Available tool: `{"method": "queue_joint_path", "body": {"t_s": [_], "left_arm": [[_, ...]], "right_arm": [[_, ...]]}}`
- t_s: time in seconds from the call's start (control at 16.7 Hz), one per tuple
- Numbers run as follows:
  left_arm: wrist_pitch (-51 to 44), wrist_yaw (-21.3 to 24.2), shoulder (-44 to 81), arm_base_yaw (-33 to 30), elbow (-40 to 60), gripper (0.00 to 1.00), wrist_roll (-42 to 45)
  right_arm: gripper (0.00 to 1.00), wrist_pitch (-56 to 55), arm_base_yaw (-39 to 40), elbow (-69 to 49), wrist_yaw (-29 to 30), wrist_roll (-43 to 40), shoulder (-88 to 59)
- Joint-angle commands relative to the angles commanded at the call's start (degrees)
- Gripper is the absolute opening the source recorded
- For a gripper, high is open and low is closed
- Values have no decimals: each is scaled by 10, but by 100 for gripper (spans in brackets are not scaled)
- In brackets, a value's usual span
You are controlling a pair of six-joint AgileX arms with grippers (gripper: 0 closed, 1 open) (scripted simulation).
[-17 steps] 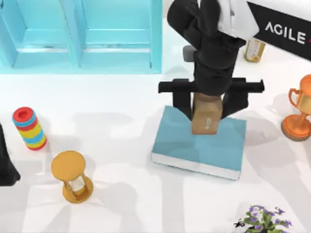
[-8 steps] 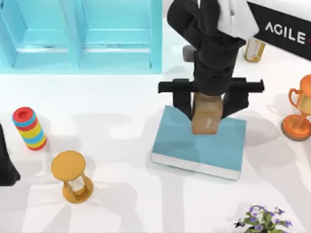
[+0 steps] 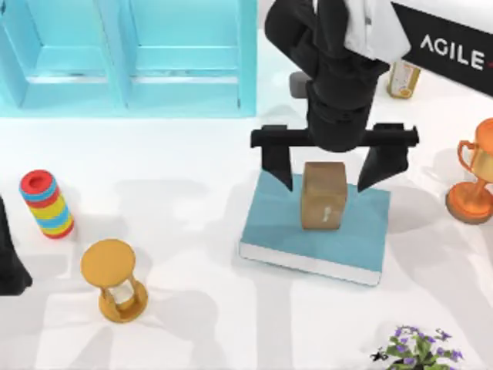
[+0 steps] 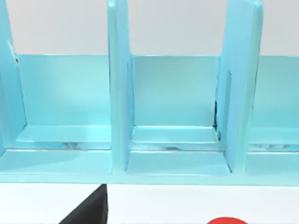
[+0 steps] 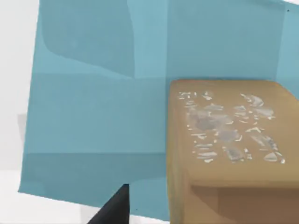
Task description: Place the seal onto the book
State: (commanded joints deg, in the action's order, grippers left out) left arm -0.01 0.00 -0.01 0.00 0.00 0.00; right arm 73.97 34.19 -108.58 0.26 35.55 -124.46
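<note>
In the top view you see the right gripper (image 3: 324,171) right of centre in the frame, hanging over the far part of the book (image 3: 277,220) with its jaws spread wide; each dark finger (image 3: 279,166) stands clear of the seal (image 3: 323,195), one on either side, with a gap showing between finger and wood. The seal stands upright on the teal cover, its pale mark facing the lower edge of the frame, and it sits toward the book's upper middle. In the right wrist view you look down on the seal's (image 5: 229,140) speckled top face with the teal cover (image 5: 103,112) spread behind it. The left arm (image 3: 9,258) sits parked at the far left edge of the top view, and you cannot tell how its jaws stand. Its wrist camera faces the cyan shelf unit (image 4: 177,116), which fills the upper left of the top view (image 3: 127,58).
</note>
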Motion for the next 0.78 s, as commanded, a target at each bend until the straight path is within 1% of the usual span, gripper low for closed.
{"method": "queue_joint_path", "body": {"t_s": [0.48, 0.78], "left_arm": [[0, 0, 0, 0, 0, 100, 0], [0, 0, 0, 0, 0, 100, 0]], "right_arm": [[100, 2, -1, -2, 0, 0, 0], [100, 59, -1, -61, 0, 0, -1]]}}
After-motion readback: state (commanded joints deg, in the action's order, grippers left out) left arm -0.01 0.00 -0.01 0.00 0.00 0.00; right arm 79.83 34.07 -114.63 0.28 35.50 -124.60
